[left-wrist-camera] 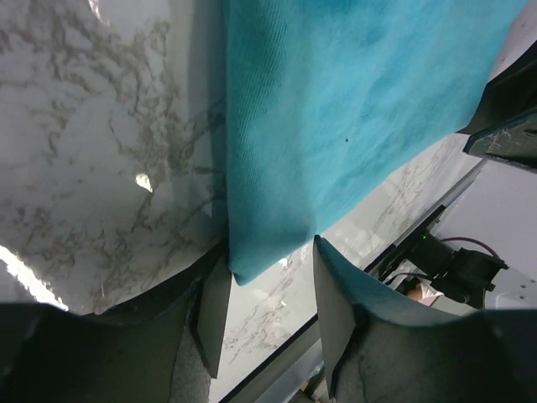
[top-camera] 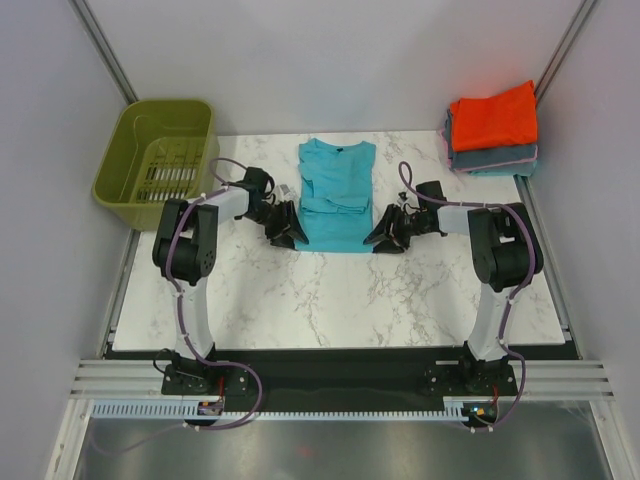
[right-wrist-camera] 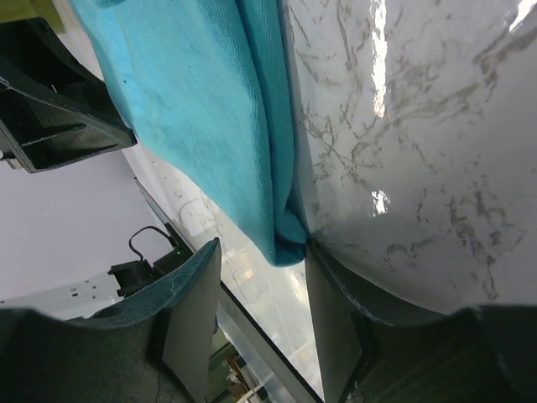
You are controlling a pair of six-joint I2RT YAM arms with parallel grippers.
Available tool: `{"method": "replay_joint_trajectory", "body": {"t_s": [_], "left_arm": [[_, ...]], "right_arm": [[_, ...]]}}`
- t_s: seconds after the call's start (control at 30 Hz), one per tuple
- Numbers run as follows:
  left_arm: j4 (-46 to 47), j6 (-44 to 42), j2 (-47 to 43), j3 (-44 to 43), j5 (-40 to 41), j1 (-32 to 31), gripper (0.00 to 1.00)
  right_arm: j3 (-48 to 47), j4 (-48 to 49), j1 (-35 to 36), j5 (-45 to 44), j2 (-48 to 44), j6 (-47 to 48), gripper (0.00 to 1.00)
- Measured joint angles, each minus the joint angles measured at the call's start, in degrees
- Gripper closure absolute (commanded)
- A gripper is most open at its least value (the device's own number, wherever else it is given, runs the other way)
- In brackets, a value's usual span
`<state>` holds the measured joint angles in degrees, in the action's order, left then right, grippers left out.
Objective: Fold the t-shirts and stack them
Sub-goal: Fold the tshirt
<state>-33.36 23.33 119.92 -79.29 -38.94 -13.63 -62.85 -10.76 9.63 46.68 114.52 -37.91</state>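
Observation:
The teal t-shirt [top-camera: 336, 195] lies flat on the marble table [top-camera: 330, 300], collar to the back, both sides folded in. My left gripper [top-camera: 283, 228] sits at its near left corner and my right gripper [top-camera: 388, 235] at its near right corner. In the left wrist view the left gripper [left-wrist-camera: 270, 256] is open, the teal shirt [left-wrist-camera: 336, 109] corner lying between its fingers, close to one pad. In the right wrist view the right gripper [right-wrist-camera: 262, 248] is open around the teal shirt [right-wrist-camera: 193, 109] corner, which touches one finger. An orange-red folded shirt [top-camera: 494, 117] rests on a grey-blue folded one [top-camera: 495, 160] at the back right.
An olive-green plastic basket [top-camera: 160, 150] stands on the table's back left corner. The table's near edge runs well in front of both grippers, and the arm bases stand beyond it.

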Motion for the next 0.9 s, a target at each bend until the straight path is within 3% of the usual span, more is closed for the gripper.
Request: {"method": "replay_joint_trajectory", "body": {"t_s": [0.2, 0.27, 0.37, 0.47, 0.67, 0.9], "left_arm": [[1.3, 0.4, 1.0, -0.3, 0.2, 0.0, 0.70], [1.8, 0.5, 1.2, -0.3, 0.2, 0.0, 0.70], [2.2, 0.5, 1.2, -0.1, 0.1, 0.0, 0.70], [2.8, 0.5, 1.0, 0.5, -0.1, 0.0, 0.70], [3.5, 0.6, -2.2, 3.6, 1.0, 0.0, 0.70], [3.3, 0.6, -12.6, 6.1, 1.4, -0.4, 0.70]], "right_arm": [[-0.3, 0.6, 0.5, -0.2, 0.6, 0.0, 0.55], [-0.3, 0.7, 0.7, -0.5, 0.7, 0.1, 0.61], [-0.3, 0.7, 0.7, -1.3, 0.8, 0.9, 0.88], [-0.3, 0.7, 0.8, -1.8, 0.8, 1.4, 1.00], [-0.3, 0.2, 0.8, -2.4, -1.3, 1.8, 1.00], [3.6, -0.3, 0.8, -2.8, -14.3, 1.9, 1.00]]}}
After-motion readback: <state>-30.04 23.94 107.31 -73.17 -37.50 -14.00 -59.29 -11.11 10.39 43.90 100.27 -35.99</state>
